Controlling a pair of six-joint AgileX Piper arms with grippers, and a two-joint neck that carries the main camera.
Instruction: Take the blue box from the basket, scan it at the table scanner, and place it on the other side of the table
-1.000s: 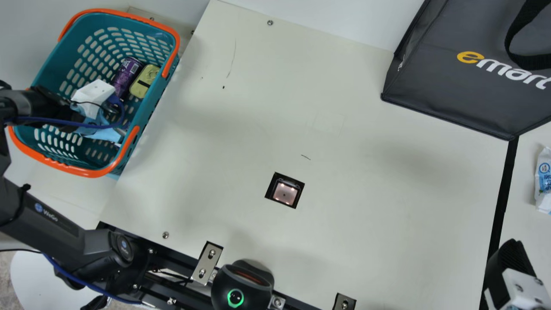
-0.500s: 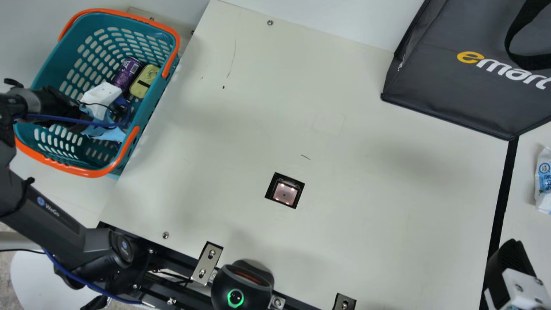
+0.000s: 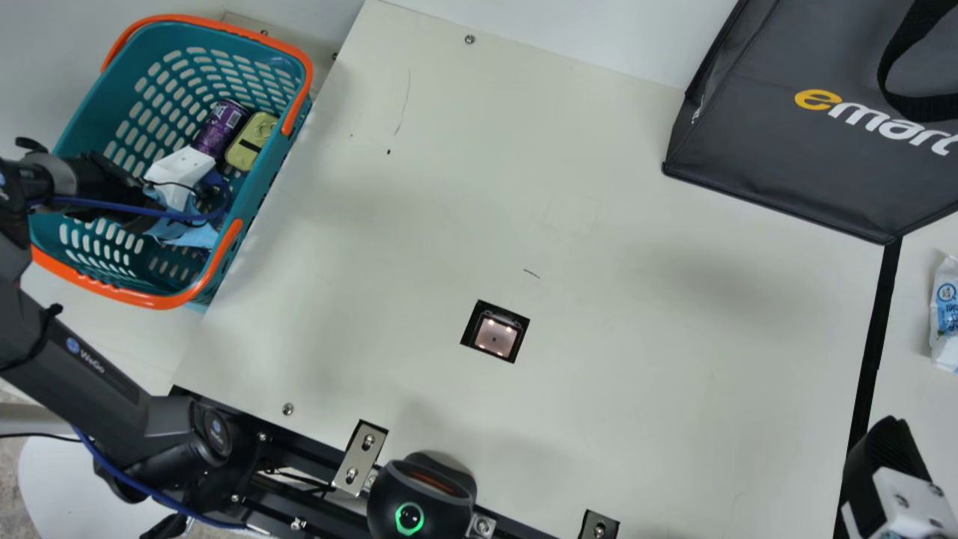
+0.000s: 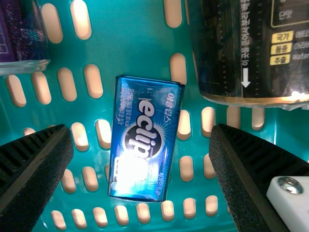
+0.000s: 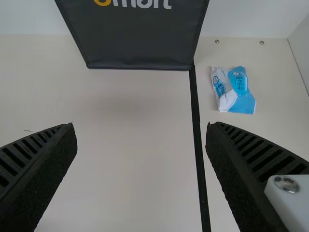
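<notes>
Blue box [image 4: 145,166] lay ungripped in the basket [image 3: 150,301]

Well left of the table scanner [image 3: 495,335], the basket held 1 purple can [image 3: 222,127] and, just beside it, 1 yellow tin [image 3: 252,142]. The left arm [image 3: 93,367] reached in from the scanner's left, with the left gripper [image 3: 181,171] down inside the basket. The left wrist view showed its 2 ribbed fingers wide apart, with hold of nothing. In that view the blue box came between them, with a gap on each side; it lay on the slotted basket floor, near 1 black can [image 4: 251,53] with a gold-coloured rim.

On the near side of the scanner, slightly to its left, sat 1 rounded black device [image 3: 419,498] with a green-lit ring.

Beyond the scanner and well to its right stood the dark grey bag [image 3: 786,150] with a black handle [image 3: 920,108]. Right of the scanner, 1 black strip [image 3: 872,337] ran over the table [image 3: 673,374] from the bag's corner. The right gripper [image 3: 889,449] was at the scanner's right, towards the near side, its 2 fingers spread wide around nothing. Farthest right of the scanner lay 1 blue-and-white packet [image 3: 947,314].
</notes>
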